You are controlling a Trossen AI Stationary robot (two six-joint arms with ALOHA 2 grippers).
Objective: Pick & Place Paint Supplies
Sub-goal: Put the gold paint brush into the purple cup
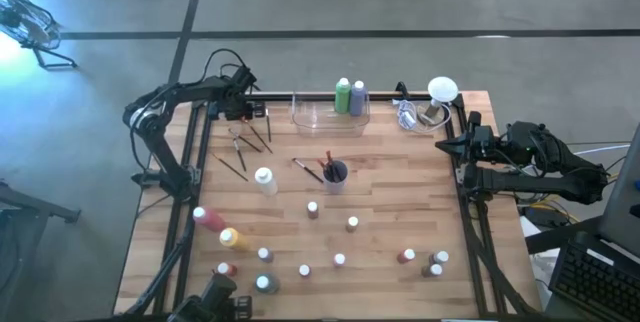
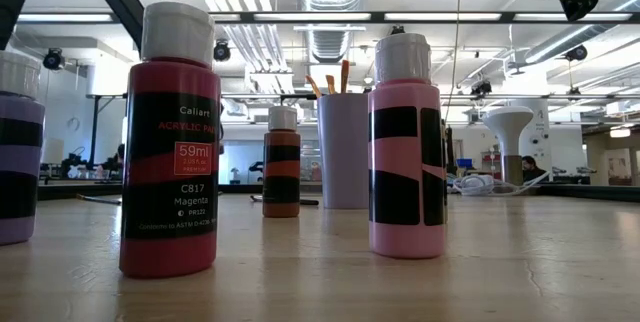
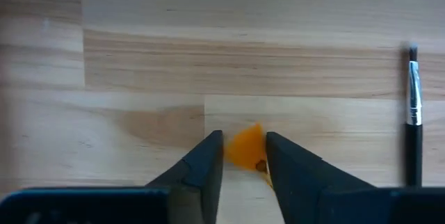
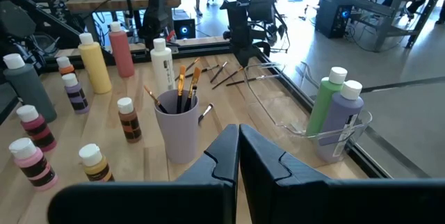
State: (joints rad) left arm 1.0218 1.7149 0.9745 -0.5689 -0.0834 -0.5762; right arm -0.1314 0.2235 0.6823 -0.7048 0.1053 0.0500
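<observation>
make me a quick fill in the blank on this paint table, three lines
1. The clear plastic tray holds ____ tall paint bottles.
2. The pale purple cup holds ____.
3. The left end effector has an ____ brush tip between its fingers.

Missing words: two; paintbrushes; orange
</observation>
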